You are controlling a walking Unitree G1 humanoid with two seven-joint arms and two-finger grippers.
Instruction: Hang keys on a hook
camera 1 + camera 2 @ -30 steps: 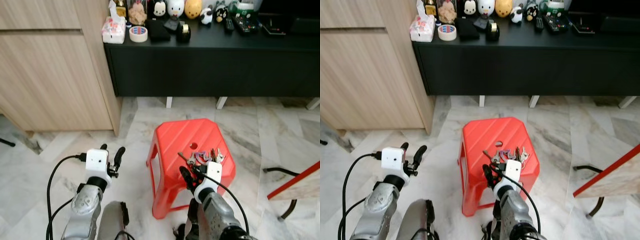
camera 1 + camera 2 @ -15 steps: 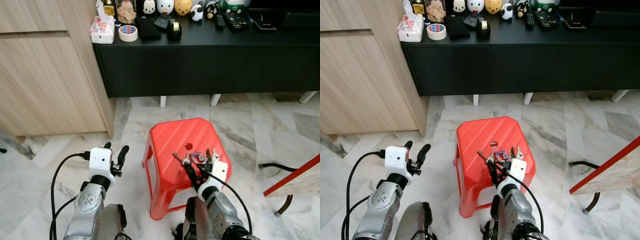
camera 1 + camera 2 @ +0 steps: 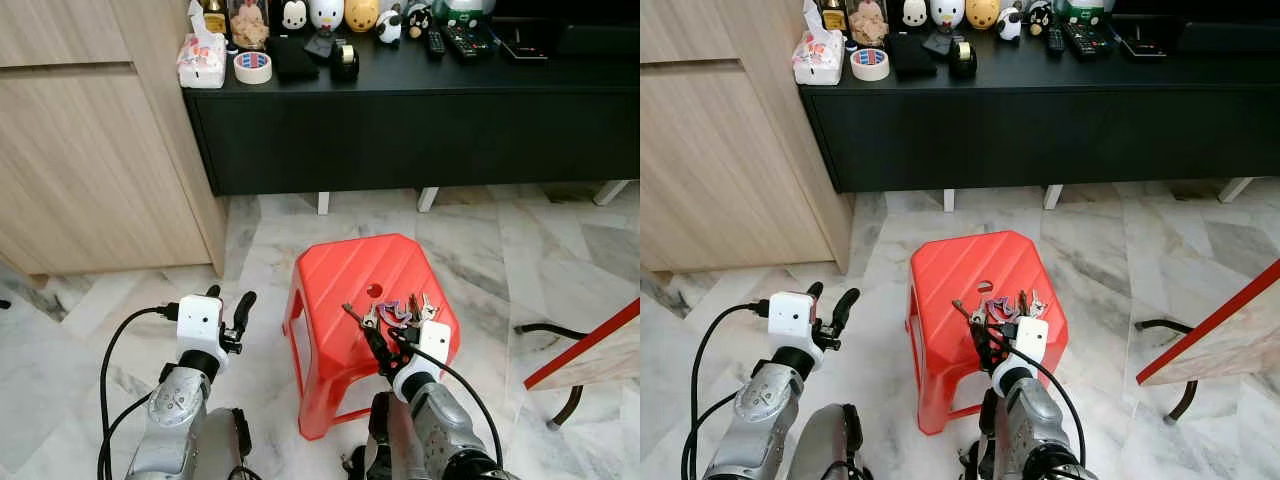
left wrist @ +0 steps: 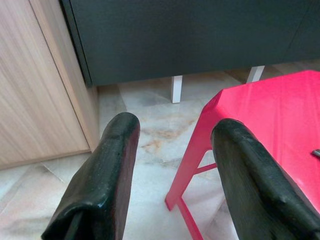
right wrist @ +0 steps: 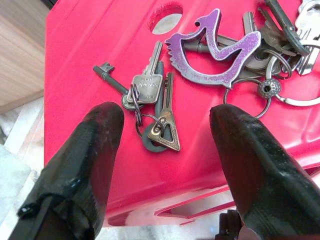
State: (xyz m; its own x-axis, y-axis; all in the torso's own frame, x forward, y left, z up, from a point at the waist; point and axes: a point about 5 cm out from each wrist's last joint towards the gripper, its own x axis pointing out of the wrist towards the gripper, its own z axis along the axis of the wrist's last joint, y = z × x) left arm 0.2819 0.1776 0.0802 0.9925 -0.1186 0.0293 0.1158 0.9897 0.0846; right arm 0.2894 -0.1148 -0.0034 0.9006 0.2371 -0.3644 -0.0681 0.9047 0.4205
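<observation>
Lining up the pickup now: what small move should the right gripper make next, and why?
Probably ease the right gripper down and close. Its black fingers stand open, straddling the near metal keys beside the purple shoe-shaped keyring, all lying loose on the red plastic stool.

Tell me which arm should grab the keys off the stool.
Right. The right gripper is open right over the keys on the red stool, fingers either side. The left gripper hangs beside the stool, away from them.
</observation>
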